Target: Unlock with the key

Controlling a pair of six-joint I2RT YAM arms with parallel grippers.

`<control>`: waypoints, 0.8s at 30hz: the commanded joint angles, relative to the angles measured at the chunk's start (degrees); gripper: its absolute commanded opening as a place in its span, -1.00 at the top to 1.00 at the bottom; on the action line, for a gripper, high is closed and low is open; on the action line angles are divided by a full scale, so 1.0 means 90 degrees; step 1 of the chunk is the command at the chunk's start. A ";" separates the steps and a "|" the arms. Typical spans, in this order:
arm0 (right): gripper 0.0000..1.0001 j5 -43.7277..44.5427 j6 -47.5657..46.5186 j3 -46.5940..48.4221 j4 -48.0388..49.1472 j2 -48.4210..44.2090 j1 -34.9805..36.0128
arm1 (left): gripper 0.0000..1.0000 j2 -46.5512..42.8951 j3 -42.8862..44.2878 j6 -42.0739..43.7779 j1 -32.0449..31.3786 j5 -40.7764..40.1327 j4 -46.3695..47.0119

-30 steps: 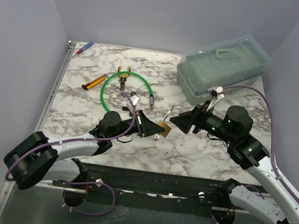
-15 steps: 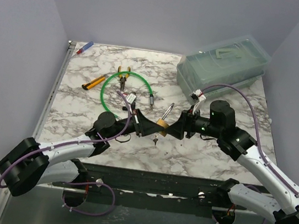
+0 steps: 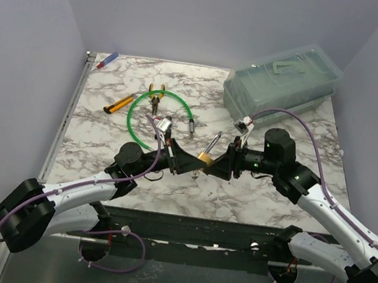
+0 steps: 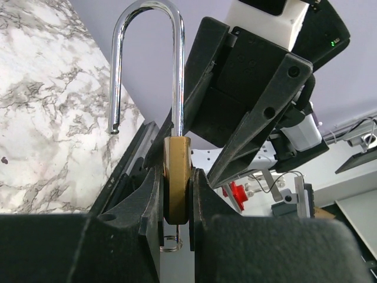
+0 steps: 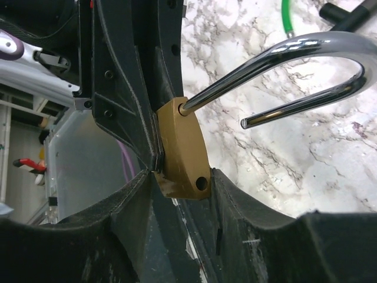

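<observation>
- The left end effector [image 4: 175,190] is pinching the brass body of the small padlock [image 4: 177,177] between its two fingers and holding it off the marble surface [image 3: 266,194], with the steel shackle [image 4: 147,15] pointing up
- The right end effector [image 5: 182,197] is now sitting against the padlock, having swung in from well apart a second ago; its fingers are straddling the lower corner of the brass body, and the pictures are not showing whether they are pressing on it or only flanking it
- The shackle is already standing open: its free end is hanging clear of the body, and in the right wrist view the empty hole in the brass is showing
- The key [image 3: 197,174] is staying with the lock, apparently dangling under its base; the left wrist view is catching only a thin wire ring [image 4: 169,243] and a dark sliver below the body, the rest hidden by the fingers
- Judging by the open shackle, the unlocking itself is looking done, and the right arm's approach is suggesting a handover or a grab for the lock or key rather than another turn
- The green cable [image 3: 133,109] and the clear lidded box [image 3: 281,84] are lying untouched farther back
</observation>
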 commanded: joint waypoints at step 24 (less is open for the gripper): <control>0.99 -0.0987 0.0419 0.0151 0.0143 -0.0080 0.0056 | -0.48 -0.0305 -0.0487 -0.0003 0.0011 -0.0238 0.0875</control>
